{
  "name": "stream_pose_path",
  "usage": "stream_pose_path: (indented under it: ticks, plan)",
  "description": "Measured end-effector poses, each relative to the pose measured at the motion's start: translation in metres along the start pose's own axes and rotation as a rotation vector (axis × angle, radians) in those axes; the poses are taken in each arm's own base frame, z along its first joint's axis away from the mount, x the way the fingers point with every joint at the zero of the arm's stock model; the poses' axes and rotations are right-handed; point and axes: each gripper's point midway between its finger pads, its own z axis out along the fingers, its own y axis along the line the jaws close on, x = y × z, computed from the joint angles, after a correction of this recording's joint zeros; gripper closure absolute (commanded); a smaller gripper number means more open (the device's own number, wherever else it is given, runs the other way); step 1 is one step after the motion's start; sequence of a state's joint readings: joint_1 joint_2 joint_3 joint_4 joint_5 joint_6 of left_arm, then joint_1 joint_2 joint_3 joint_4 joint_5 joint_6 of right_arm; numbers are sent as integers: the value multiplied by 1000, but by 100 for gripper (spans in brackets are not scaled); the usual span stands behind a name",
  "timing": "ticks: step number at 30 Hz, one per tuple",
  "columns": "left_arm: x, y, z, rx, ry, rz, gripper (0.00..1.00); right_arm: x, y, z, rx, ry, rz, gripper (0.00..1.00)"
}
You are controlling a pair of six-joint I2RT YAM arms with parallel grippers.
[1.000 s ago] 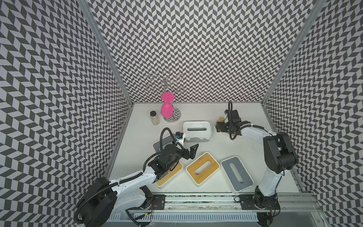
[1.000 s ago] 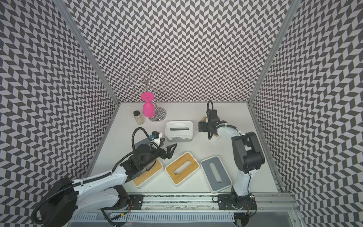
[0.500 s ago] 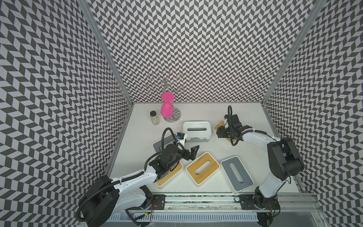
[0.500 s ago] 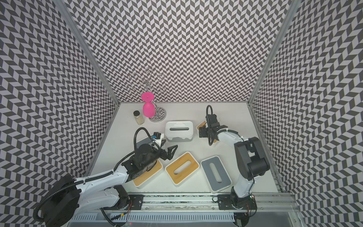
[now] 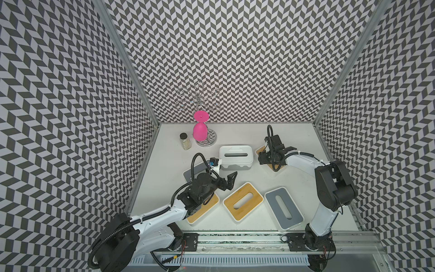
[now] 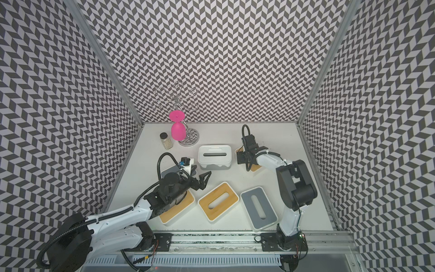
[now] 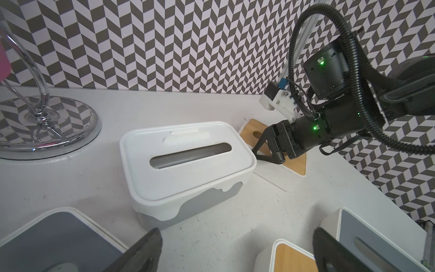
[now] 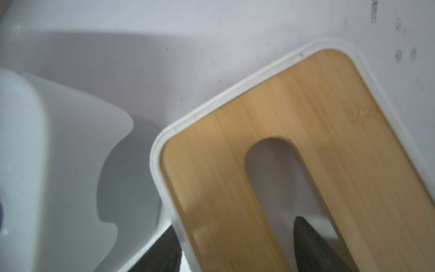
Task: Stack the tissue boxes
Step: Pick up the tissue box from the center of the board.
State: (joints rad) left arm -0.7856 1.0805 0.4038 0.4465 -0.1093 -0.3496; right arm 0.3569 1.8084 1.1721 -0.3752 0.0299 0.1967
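Since a second ago the right gripper (image 8: 235, 240) is drawing its fingers closer over the far bamboo box (image 8: 306, 113); that box has shifted nearer, while the other boxes and the left arm are staying put. A scuffed white tabletop (image 5: 294, 141) is lying between chevron walls (image 5: 235, 58). Nearest, the near bamboo box (image 5: 200, 213) under the left arm, the middle bamboo box (image 5: 242, 201) and the near grey box (image 5: 283, 208) are sitting in a row, the middle one pointing near-left to far-right, the grey one near to far. The left gripper (image 5: 230, 181) is hovering empty, fingers wide apart. Beyond, the far grey box (image 5: 193, 168) is sitting near the white box (image 5: 236, 157), whose long axis is running side to side. The far bamboo box is lying diagonally just right of it; one right finger is sitting outside its rim, one in its slot, and whether they are pinching cannot be told.
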Motion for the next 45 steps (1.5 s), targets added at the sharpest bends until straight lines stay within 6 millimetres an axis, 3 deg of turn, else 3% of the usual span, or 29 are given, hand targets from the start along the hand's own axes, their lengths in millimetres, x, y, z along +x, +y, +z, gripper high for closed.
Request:
stream_pose_path:
  ticks: [18, 28, 34, 45]
  plan:
    - [1, 3, 0, -18, -2, 1, 0, -12, -9, 5, 57, -11, -53, 60]
    - [2, 4, 1, -22, 4, 2, 0, -13, -11, 1, 60, -14, -46, 60]
    - [1, 4, 0, -31, 23, 5, 0, -21, -13, -26, 62, -50, -31, 60]
    - [-49, -3, -16, -57, -47, -81, 0, -56, 12, -97, -48, -180, -22, 58]
